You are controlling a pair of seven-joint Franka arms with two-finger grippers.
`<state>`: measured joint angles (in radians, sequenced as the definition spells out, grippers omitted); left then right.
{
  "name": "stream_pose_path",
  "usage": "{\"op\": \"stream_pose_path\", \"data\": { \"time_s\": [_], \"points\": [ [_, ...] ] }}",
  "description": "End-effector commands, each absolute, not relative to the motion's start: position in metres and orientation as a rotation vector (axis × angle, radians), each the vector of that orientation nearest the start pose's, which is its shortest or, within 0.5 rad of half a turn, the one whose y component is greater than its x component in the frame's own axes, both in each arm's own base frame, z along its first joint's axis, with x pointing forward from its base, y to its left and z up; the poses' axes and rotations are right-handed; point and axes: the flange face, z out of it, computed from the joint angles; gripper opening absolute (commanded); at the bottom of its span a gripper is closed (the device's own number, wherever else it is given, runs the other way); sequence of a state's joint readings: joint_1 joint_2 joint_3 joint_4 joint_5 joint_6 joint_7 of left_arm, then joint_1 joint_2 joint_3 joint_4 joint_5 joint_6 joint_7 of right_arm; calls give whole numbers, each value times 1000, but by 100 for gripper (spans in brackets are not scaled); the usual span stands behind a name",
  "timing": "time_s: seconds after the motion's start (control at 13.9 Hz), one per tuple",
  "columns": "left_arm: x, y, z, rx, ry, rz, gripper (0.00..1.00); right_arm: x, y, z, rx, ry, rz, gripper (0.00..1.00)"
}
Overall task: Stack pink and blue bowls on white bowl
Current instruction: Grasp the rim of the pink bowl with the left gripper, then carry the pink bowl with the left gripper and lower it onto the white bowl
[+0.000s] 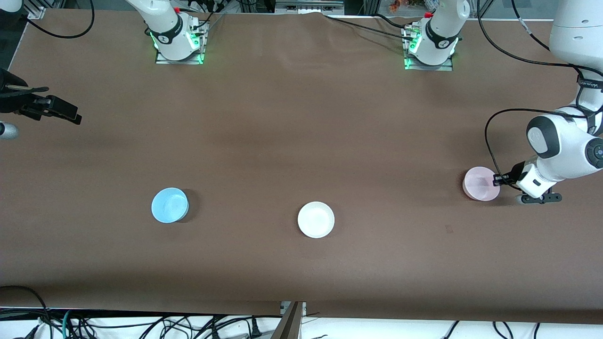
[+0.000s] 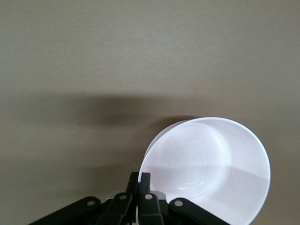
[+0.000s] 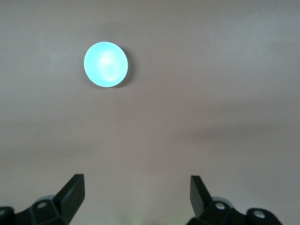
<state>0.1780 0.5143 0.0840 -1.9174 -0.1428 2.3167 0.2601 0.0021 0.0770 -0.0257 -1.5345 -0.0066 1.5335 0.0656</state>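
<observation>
- Right tool (image 1: 70, 115), at the right arm's end of the bench (image 1: 292, 117): hangs in the air over bare bench, fingers spread wide with nothing between them, as the right wrist view shows (image 3: 136, 192). Waits.
- Blue bowl (image 1: 169, 205): sits upright on the bench, toward the right arm's end, well apart from the right tool and nearer to the front camera than the bench below it. Seen small and far off in the right wrist view (image 3: 106, 64). Of the two arms, the right looks the better placed to fetch it.
- White bowl (image 1: 316, 219): sits upright about midway along the bench, slightly nearer to the front camera than the blue bowl. Nothing in it yet; neither coloured bowl stacked.
- Pink bowl (image 1: 481, 183): at the left arm's end of the bench, about upright, its mouth facing up; looks just lifted, though contact with the bench cannot be ruled out. Washed out to near white in the left wrist view (image 2: 206, 168).
- Left tool (image 1: 500, 179): pressed together on the pink bowl's rim, pinching the wall (image 2: 140, 185).
- Relation that matters: from the held pink bowl, the white bowl lies toward the right arm's end and a little nearer to the front camera; likely calls for a carry that way, then a lowering over the white bowl.
</observation>
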Motion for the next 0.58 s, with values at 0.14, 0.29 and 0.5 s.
{"op": "stream_pose_path", "data": {
  "time_s": [0.14, 0.29, 0.5],
  "points": [
    [652, 50, 287, -3322, -196, 205, 0, 584, -12, 599, -3154, 104, 60, 99],
    [666, -23, 307, -3338, -274, 177, 0, 589, -12, 590, -3159, 91, 70, 99],
    [671, -134, 318, -3340, -395, 189, 0, 596, -17, 582, -3160, 105, 65, 99]
  ]
}}
